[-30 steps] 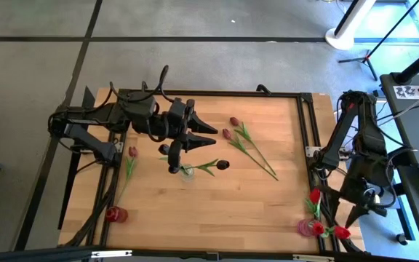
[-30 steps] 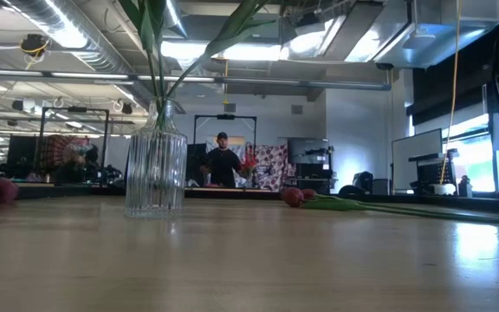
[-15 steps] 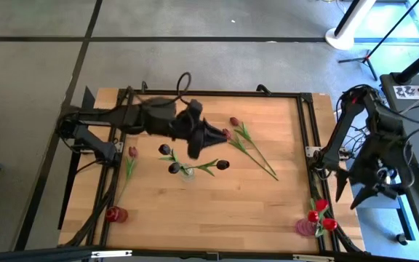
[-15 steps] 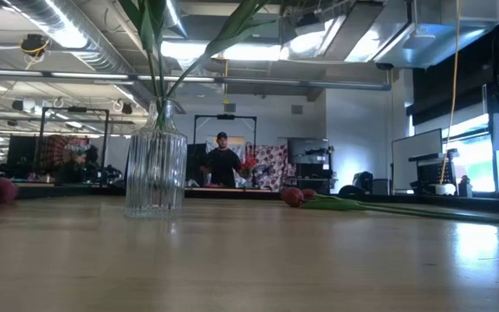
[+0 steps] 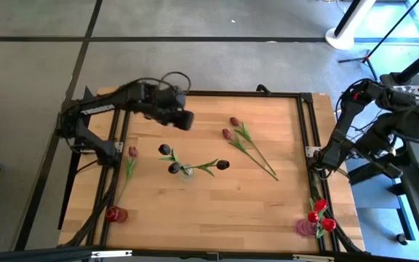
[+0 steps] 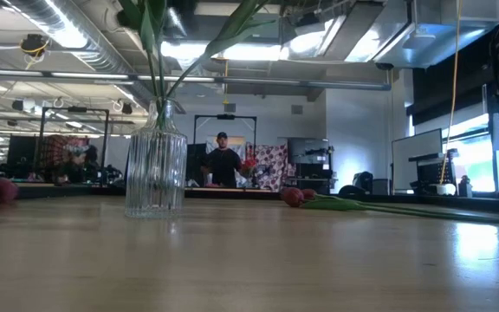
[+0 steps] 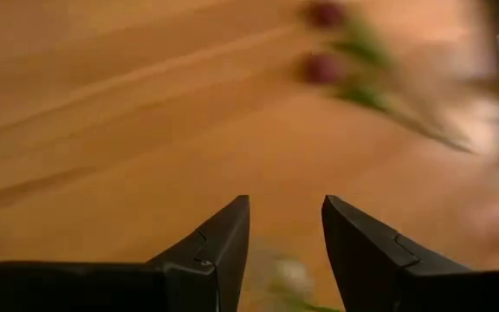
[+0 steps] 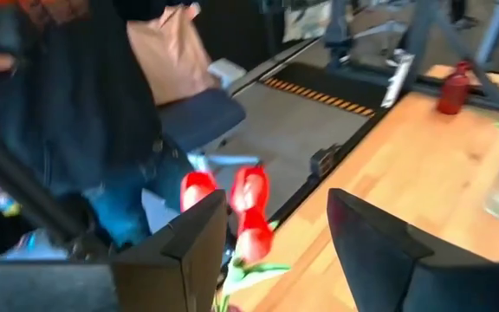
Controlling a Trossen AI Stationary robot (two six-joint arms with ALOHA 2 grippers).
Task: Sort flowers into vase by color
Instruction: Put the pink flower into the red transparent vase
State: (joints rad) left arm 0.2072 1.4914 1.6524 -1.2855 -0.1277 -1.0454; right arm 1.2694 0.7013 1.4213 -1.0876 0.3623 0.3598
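Observation:
A clear ribbed vase (image 5: 186, 172) (image 6: 156, 165) stands mid-table and holds three dark maroon tulips (image 5: 222, 165). Two mauve tulips (image 5: 233, 127) (image 6: 294, 197) lie flat to its far right, and another mauve tulip (image 5: 132, 152) lies at the left edge. A pink vase (image 5: 308, 227) at the near right corner holds red tulips (image 5: 318, 212) (image 8: 249, 195). My left gripper (image 5: 182, 118) (image 7: 284, 234) is open, up and to the far left of the clear vase. My right gripper (image 8: 275, 225) is open, off the table's right edge, with the red tulips well beyond its fingers.
A red vase (image 5: 115, 214) stands at the near left corner. A black frame (image 5: 304, 131) runs round the wooden tabletop. Bare wood lies along the near side. A person (image 6: 223, 163) stands far behind the table, and another person's clothing (image 8: 76, 104) shows close beside the right arm.
My left gripper came down from over the clear vase and drew back toward the far left edge, leaving the dark tulips standing in it. My right gripper lifted from the red tulips at the near right corner and swung toward the far side, outside the table.

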